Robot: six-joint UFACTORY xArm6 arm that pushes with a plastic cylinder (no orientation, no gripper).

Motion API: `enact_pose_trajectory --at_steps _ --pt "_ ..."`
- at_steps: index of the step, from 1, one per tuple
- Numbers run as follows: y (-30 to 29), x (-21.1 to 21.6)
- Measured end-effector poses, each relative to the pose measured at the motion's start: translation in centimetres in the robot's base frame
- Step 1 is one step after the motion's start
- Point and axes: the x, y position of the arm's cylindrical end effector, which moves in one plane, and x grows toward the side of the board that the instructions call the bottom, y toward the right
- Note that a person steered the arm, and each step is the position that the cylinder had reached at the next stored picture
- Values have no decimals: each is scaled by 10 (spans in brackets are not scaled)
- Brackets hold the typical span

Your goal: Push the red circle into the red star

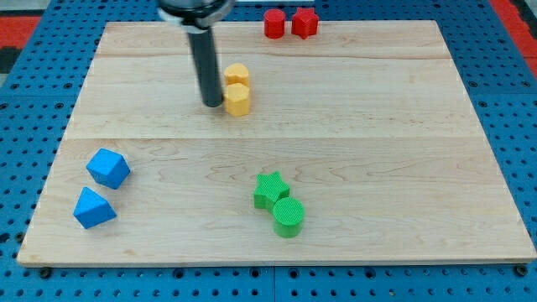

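Nearest the camera sat the green circle (pixel 289 217), at the view's bottom just right of centre, with the green star (pixel 269 190) touching it from the upper left. Further to the view's left lay two blue blocks close together: a blue cube-like block (pixel 108 168) above a blue wedge-like one (pixel 93 208); I could not make out their exact shapes.

The wooden board (pixel 377 143) filled most of the view on a blue pegboard (pixel 25 101). Near its middle top two yellow blocks were stacked in line along the view's vertical, touching: a rounded yellow block (pixel 237 74) above a yellow hexagon (pixel 238 100). My tip (pixel 212 105) rested just beside the hexagon's left side, seemingly touching it, though I could not be sure. The rod's upper part was cut off by the view's top edge. There were no jaws on this rig to report, only the bare rod.

The red circle (pixel 274 23) sat at the board's top edge, right of centre, well apart from my tip. The red star (pixel 304 22) was immediately to its right, the two apparently touching or nearly so; the gap was too small to judge. The circle had no long axis or heading to speak of, being round. The pair formed a row running along the view's horizontal. The star's points were hard to make out at that range.
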Motion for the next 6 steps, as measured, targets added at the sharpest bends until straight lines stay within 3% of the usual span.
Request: enact_pose_trajectory --at_steps 2,3,5,6 --pt "-45 -109" --pt "-7 -174" --pt "51 -179" --pt "115 -179"
